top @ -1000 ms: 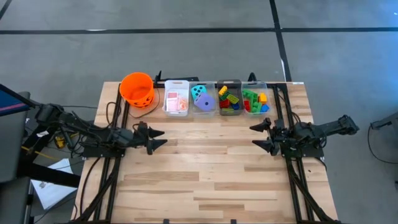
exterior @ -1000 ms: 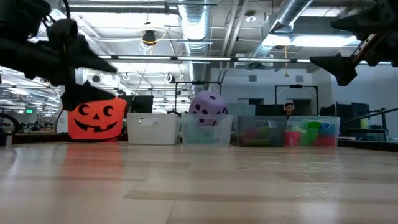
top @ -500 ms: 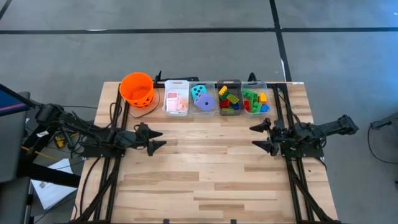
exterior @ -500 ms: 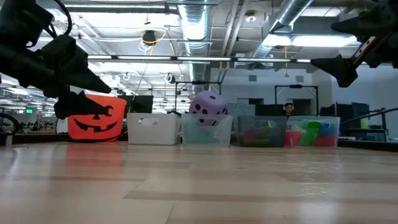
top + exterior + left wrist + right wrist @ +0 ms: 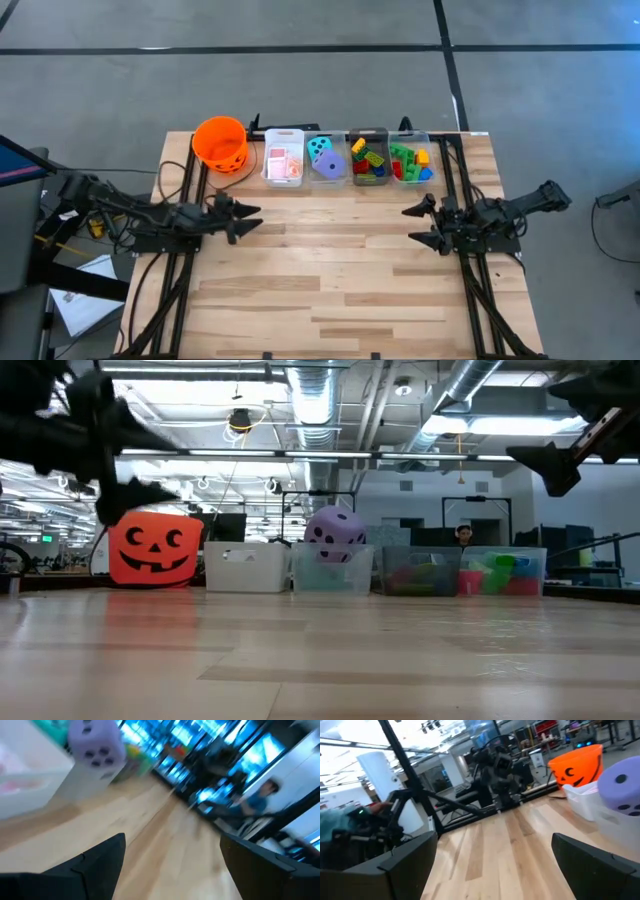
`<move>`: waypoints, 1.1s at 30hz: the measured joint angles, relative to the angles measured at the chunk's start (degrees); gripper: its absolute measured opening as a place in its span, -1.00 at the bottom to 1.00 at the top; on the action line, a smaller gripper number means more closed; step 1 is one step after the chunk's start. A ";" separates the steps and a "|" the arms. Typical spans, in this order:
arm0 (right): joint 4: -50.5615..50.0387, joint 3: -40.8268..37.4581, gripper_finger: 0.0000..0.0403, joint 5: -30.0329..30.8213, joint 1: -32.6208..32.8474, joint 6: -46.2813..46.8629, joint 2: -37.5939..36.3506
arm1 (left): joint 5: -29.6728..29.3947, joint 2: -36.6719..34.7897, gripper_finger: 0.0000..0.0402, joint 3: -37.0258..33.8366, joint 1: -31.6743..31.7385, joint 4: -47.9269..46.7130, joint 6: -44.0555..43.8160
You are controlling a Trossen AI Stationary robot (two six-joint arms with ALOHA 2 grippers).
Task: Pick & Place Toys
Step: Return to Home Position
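Homing step; toys (image 5: 329,165) seem all binned.
Left gripper (image 5: 245,220) and right gripper (image 5: 410,224) hang spread, empty; next I park both at home.

No word, brand or number can be read in any view; the nearest to a mark is the black jack-o'-lantern face printed on the orange bucket (image 5: 152,550); the purple die (image 5: 335,532) bears dark dots; a green sign (image 5: 45,537) glows far back in the room, too small to read.
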 joint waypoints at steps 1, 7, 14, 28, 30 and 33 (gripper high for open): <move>-0.08 0.00 0.90 -0.01 0.50 -0.01 0.00 | -0.02 -1.88 0.59 0.00 0.03 -0.05 -0.01; -0.08 0.00 0.90 -0.03 2.16 0.01 0.00 | 0.00 -11.72 0.59 0.00 1.43 -0.12 -0.02; -0.06 0.00 0.90 -0.11 1.05 0.01 0.00 | 0.00 -21.05 0.59 0.00 2.60 -0.10 -0.02; -0.15 -0.02 0.90 -0.14 0.72 0.01 0.61 | 0.00 -23.50 0.59 0.00 2.64 -0.43 -0.01; 0.00 -0.02 0.90 -0.14 0.73 0.01 -0.02 | 0.02 -23.25 0.59 0.00 2.64 -2.29 -0.01; -0.15 -0.02 0.90 -0.14 0.20 -0.01 0.02 | 0.00 -23.80 0.59 0.00 2.65 -7.76 -0.02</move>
